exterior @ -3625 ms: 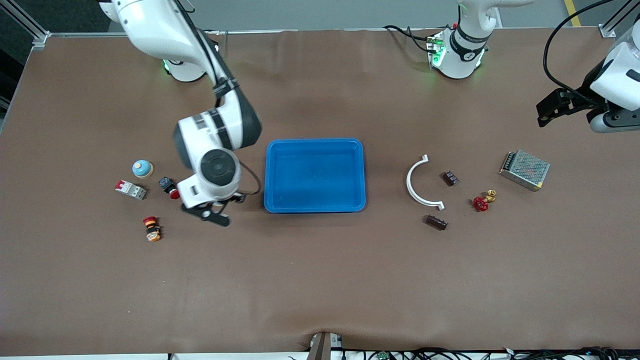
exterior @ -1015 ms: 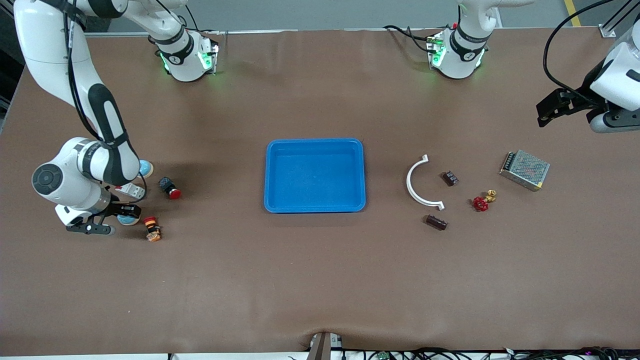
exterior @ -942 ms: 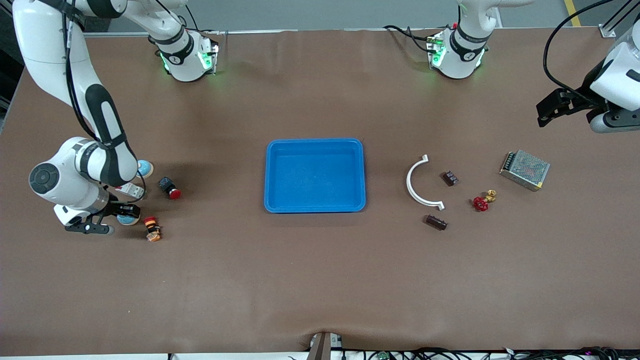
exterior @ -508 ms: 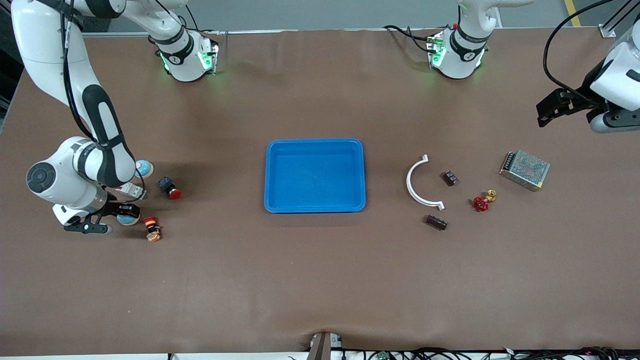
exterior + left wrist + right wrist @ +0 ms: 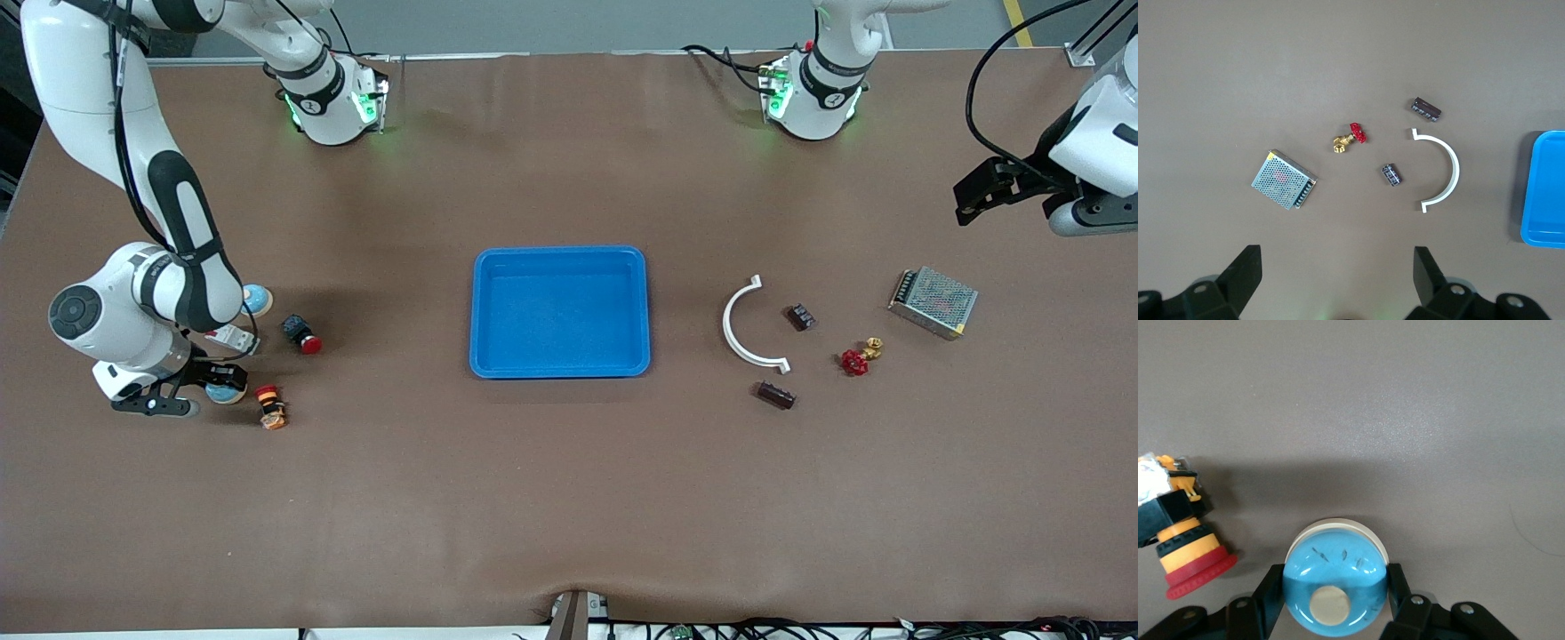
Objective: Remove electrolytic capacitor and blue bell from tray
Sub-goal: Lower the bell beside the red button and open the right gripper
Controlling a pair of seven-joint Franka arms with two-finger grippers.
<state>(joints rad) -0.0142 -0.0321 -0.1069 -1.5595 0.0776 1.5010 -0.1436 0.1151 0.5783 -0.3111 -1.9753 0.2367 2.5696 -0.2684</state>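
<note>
My right gripper (image 5: 206, 388) sat low in the front view's middle band, at the right arm's end of the table, clenched around the blue bell (image 5: 228, 384). In my right wrist view the black fingers (image 5: 1400, 597) pressed against both sides of the bell (image 5: 1335, 577), its cream knob facing the lens. I could not tell whether it rested on the table (image 5: 569, 498) or hung just above it. Just beside it lay a red-and-orange button (image 5: 269, 407). Higher in that frame were a white circuit breaker (image 5: 233, 336), a black button with a red cap (image 5: 302, 335), and another blue dome (image 5: 258, 300) partly hidden by my forearm.

My left gripper (image 5: 965, 203) waited high near the top of the front view, over bare table at the left arm's end, its jaws spread wide with nothing between them, as the left wrist view (image 5: 1336, 273) showed.

The capacitor (image 5: 775, 395) lay on the table in the middle band toward the left arm's end, just below one tip of a white curved bracket (image 5: 729, 324). A smaller dark block (image 5: 801, 316) sat inside the bracket's curve. Near these lay a red-handled brass valve (image 5: 857, 359) and a mesh-covered metal box (image 5: 933, 302). The blue tray (image 5: 560, 252) sat in the frame's centre.
</note>
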